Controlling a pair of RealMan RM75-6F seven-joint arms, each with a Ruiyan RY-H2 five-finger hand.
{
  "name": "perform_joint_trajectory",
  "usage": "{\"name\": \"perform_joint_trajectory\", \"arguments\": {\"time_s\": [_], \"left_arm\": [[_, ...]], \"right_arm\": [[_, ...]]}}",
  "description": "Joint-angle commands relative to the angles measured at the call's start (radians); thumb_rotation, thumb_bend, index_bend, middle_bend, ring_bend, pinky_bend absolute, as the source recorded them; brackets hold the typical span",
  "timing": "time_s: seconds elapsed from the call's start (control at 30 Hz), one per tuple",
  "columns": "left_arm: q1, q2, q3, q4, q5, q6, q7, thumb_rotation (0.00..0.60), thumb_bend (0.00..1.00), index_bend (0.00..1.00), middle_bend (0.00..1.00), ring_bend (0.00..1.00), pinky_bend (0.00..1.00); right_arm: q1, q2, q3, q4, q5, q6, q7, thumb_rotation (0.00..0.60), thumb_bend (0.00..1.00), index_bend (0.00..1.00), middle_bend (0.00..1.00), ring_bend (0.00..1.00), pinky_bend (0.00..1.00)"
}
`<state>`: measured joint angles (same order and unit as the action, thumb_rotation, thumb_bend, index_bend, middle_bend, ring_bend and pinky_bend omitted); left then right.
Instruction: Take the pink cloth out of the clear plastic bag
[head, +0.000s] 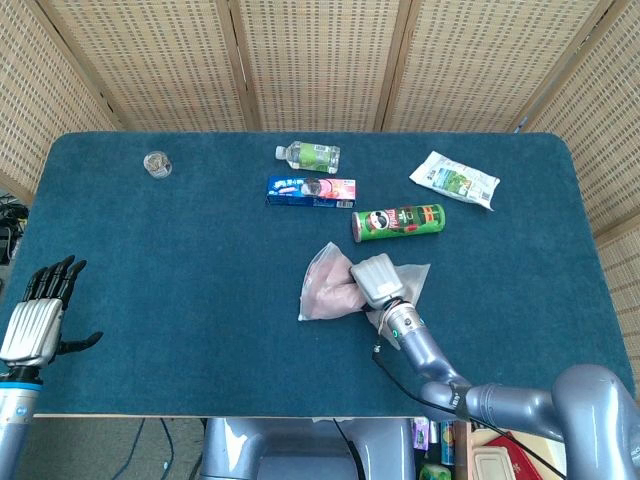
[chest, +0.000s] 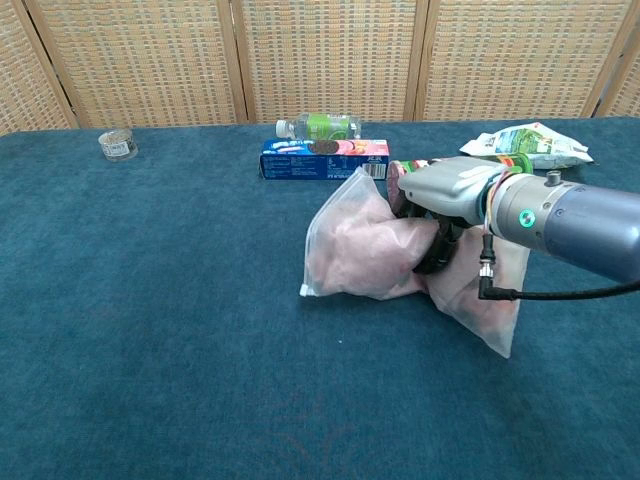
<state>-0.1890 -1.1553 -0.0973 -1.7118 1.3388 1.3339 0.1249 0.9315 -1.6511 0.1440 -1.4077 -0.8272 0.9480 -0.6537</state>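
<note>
The clear plastic bag (head: 327, 281) (chest: 352, 240) with the pink cloth (chest: 366, 262) inside is bunched up at the table's middle. My right hand (head: 375, 280) (chest: 446, 205) grips the bag near its centre and has it gathered together, its two ends resting on the blue cloth. The fingers curl into the plastic and are mostly hidden under the palm. My left hand (head: 40, 312) hovers at the table's near left edge, fingers spread, holding nothing; the chest view does not show it.
A green chip can (head: 398, 221) lies just behind the bag. A blue biscuit box (head: 311, 190) and a small bottle (head: 309, 155) lie further back. A snack packet (head: 454, 180) is at the back right, a small jar (head: 156, 163) at the back left.
</note>
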Motion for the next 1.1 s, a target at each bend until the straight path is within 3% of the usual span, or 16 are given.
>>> {"name": "perform_joint_trajectory", "arguments": {"time_s": [0.03,0.17,0.33,0.5,0.7,1.1], "left_arm": [[-0.039,0.028,-0.012,-0.011,0.031,-0.059,-0.093,0.6,0.16,0.0,0.0,0.0,0.0],[-0.101,0.07,-0.039,-0.005,0.075,-0.125,-0.194,0.6,0.16,0.0,0.0,0.0,0.0],[-0.216,0.079,-0.099,0.049,0.12,-0.213,-0.333,0.6,0.16,0.0,0.0,0.0,0.0],[-0.34,0.02,-0.136,0.144,0.159,-0.298,-0.459,0.6,0.16,0.18,0.0,0.0,0.0],[-0.443,-0.048,-0.153,0.203,0.149,-0.379,-0.507,0.6,0.16,0.28,0.0,0.0,0.0],[-0.499,-0.122,-0.119,0.224,0.099,-0.448,-0.521,0.6,0.16,0.3,0.0,0.0,0.0]], "right_arm": [[-0.042,0.013,0.012,0.017,-0.205,0.034,0.194,0.6,0.63,0.62,0.74,0.73,0.8],[-0.026,0.012,0.029,0.032,-0.275,0.046,0.22,0.6,0.67,0.63,0.75,0.73,0.8],[0.036,-0.003,0.107,0.004,-0.262,-0.005,0.245,0.6,0.7,0.63,0.75,0.73,0.8],[0.1,-0.051,0.152,0.005,-0.222,-0.025,0.173,0.6,0.7,0.63,0.75,0.74,0.8],[0.148,-0.092,0.175,0.014,-0.147,-0.03,0.084,0.6,0.7,0.63,0.75,0.74,0.8],[0.171,-0.116,0.189,0.032,-0.038,-0.013,0.022,0.6,0.7,0.63,0.75,0.74,0.8]]}}
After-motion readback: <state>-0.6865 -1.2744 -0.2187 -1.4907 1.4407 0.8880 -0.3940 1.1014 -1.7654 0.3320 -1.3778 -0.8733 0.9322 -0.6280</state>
